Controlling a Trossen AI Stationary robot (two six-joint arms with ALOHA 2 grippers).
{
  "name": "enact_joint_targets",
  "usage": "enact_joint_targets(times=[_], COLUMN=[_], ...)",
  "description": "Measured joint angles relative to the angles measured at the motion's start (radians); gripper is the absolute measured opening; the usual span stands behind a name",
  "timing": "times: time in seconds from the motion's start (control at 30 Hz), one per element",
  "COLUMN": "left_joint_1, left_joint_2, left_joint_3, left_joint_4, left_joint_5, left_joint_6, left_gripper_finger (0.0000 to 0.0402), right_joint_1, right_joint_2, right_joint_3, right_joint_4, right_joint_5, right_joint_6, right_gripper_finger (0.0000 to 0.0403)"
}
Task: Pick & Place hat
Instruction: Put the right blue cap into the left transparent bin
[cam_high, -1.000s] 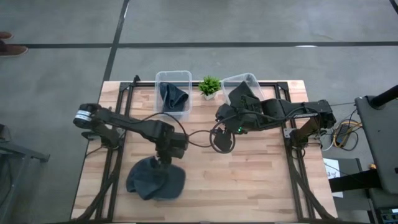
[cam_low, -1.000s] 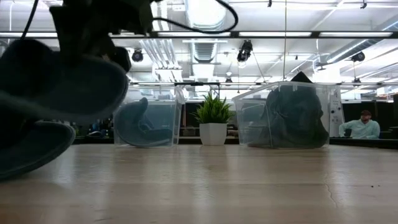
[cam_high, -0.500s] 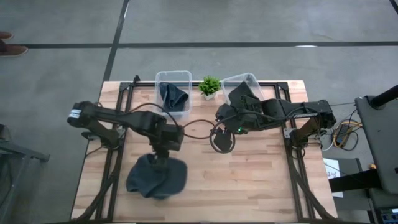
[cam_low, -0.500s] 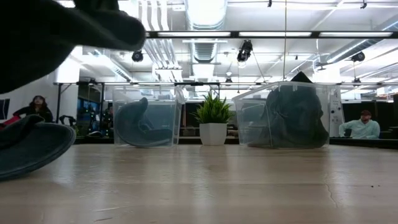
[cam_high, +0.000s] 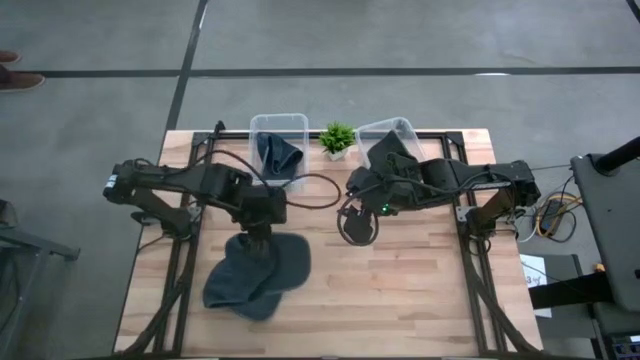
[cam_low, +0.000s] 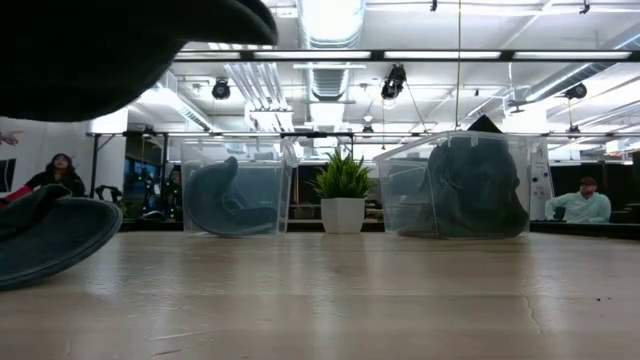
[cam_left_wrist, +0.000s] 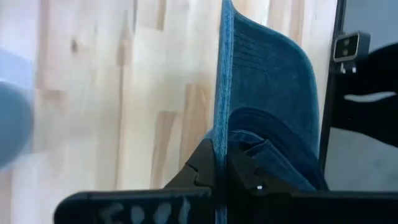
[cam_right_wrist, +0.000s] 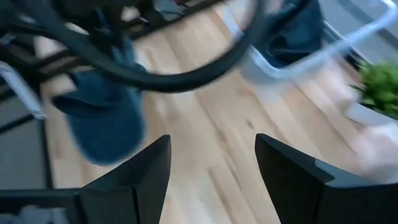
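Your left tool (cam_left_wrist: 219, 163) grips a blue hat (cam_high: 280, 262) above the surface (cam_high: 420, 290); your right tool (cam_right_wrist: 211, 168) hangs open near the bins (cam_high: 279, 126).

I see the table (cam_high: 400, 290) as pale wood planks, smooth with a slight sheen and visible grain. The lifted hat (cam_left_wrist: 264, 93) is blue cloth — matt, finely ribbed weave. A second hat (cam_low: 55, 240) on the tabletop looks like the same soft matt fabric. Two bins (cam_low: 235, 190) (cam_low: 465, 185) are clear glossy plastic, with dark cloth inside each. The left gripper (cam_left_wrist: 217, 171) is matt black; the right gripper's fingers (cam_right_wrist: 146, 171) look dark, smooth, hard. Plant pot (cam_low: 343, 214) — white, smooth.
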Motion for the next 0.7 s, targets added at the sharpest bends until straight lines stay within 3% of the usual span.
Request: enact_joint_targets(times=[0.23, 0.47, 0.7], left_joint_1=[0.003, 0.004, 0.007], left_joint_2=[-0.003, -0.003, 0.021], left_joint_3=[0.094, 0.198, 0.225], left_joint_4=[-0.010, -0.010, 0.002], left_joint_5=[-0.053, -0.025, 0.011], left_joint_6=[-0.007, -0.006, 0.004], left_gripper_finger=[0.0006, 0.0006, 0.0006], right_joint_1=[0.000, -0.017, -0.028], right_joint_2=[0.000, 0.004, 0.034], right_joint_3=[0.000, 0.000, 0.000], right_joint_4=[0.156, 0.215, 0.321], right_joint_5=[-0.121, -0.237, -0.305], right_joint_6=[-0.049, -0.058, -0.054], right_gripper_finger=[0.0226, 0.0226, 0.0226])
